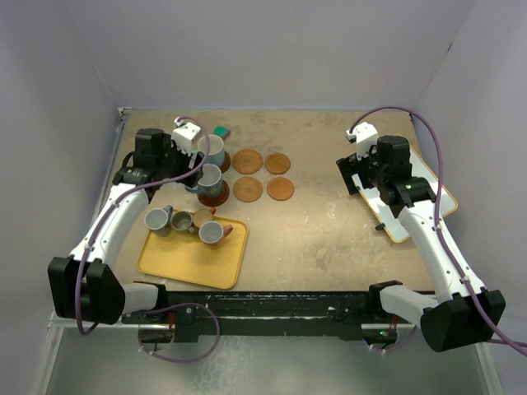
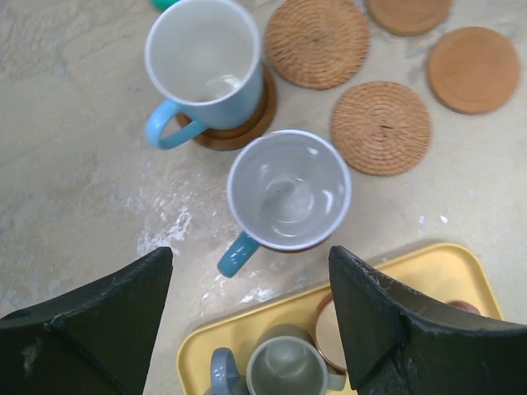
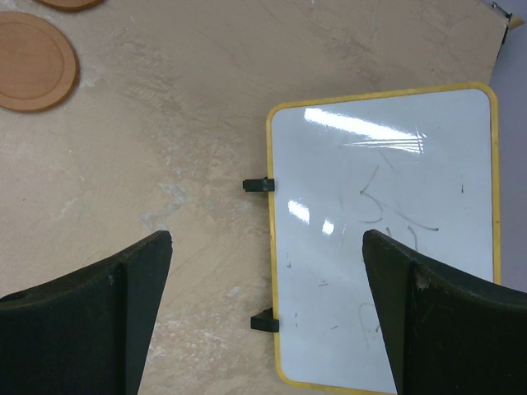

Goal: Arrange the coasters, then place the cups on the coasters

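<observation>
Two light blue cups stand on dark coasters at the back left: the far cup [image 1: 213, 148] [image 2: 204, 51] on a coaster [image 2: 247, 127], the near cup [image 1: 210, 175] [image 2: 288, 191] covering most of its own. My left gripper [image 1: 193, 169] [image 2: 251, 255] hangs open just above and on the near side of the near cup, with nothing between its fingers. Several bare coasters [image 1: 248, 189] [image 2: 381, 127] lie to the right of the cups. A grey cup [image 1: 158, 220] [image 2: 288, 366] and other smaller cups [image 1: 214, 233] sit on the yellow tray [image 1: 185, 263] [image 2: 412, 284]. My right gripper [image 1: 356, 174] [image 3: 268, 239] is open and empty.
A yellow-framed whiteboard [image 1: 436, 196] [image 3: 383, 239] lies flat at the right under my right gripper. A small teal block [image 1: 221, 131] sits behind the far cup. Two orange coasters show at the top left of the right wrist view.
</observation>
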`<move>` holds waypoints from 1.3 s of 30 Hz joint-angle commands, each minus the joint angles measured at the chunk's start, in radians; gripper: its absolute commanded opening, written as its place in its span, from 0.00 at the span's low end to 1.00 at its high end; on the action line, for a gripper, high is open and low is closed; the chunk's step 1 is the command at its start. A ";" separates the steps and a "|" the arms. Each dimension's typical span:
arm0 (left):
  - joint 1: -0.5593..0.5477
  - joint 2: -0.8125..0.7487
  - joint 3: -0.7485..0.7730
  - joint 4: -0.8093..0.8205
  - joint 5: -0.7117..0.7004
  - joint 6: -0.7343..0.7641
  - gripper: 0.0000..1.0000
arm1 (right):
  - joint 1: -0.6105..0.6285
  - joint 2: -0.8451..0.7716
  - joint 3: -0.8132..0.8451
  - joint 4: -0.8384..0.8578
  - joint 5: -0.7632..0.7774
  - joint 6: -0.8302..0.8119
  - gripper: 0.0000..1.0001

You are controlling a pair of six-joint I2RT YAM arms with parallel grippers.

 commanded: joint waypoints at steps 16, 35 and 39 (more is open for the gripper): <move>-0.076 -0.121 -0.018 -0.419 0.499 0.624 0.72 | -0.002 -0.003 0.014 0.021 0.002 -0.001 1.00; -0.285 0.029 0.008 -0.577 0.259 1.009 0.43 | -0.002 0.015 0.010 0.021 0.010 -0.010 1.00; -0.323 0.064 0.003 -0.546 0.235 0.999 0.38 | -0.002 0.017 0.009 0.022 0.010 -0.011 1.00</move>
